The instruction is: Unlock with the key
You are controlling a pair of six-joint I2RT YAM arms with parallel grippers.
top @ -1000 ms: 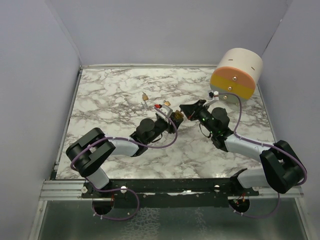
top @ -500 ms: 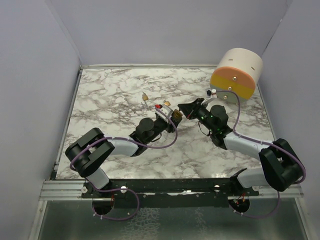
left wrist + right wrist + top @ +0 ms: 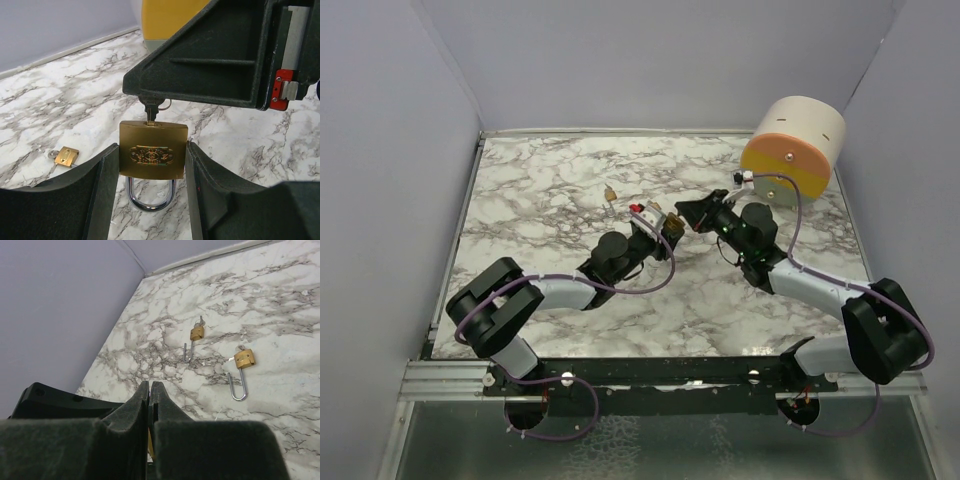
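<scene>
A brass padlock (image 3: 153, 149) is clamped by its sides between the fingers of my left gripper (image 3: 152, 165), keyhole end away from the wrist. Its steel shackle (image 3: 150, 199) is closed and points back toward the wrist. A key (image 3: 151, 109) stands in the keyhole, and its head disappears under the dark fingers of my right gripper (image 3: 150, 95). In the top view the left gripper (image 3: 660, 226) and right gripper (image 3: 684, 212) meet tip to tip above the table's middle. The right wrist view shows its fingers (image 3: 142, 400) pressed together; the key is hidden there.
Two more small brass padlocks lie on the marble, one (image 3: 197, 332) farther off and one (image 3: 244, 359) with a long shackle; they also show in the top view as one padlock (image 3: 609, 192) and another (image 3: 653, 207). A white, orange and yellow drum (image 3: 795, 150) stands at the far right corner.
Both grippers, joined at the padlock and key, have shifted slightly upward. The grips look unchanged.
</scene>
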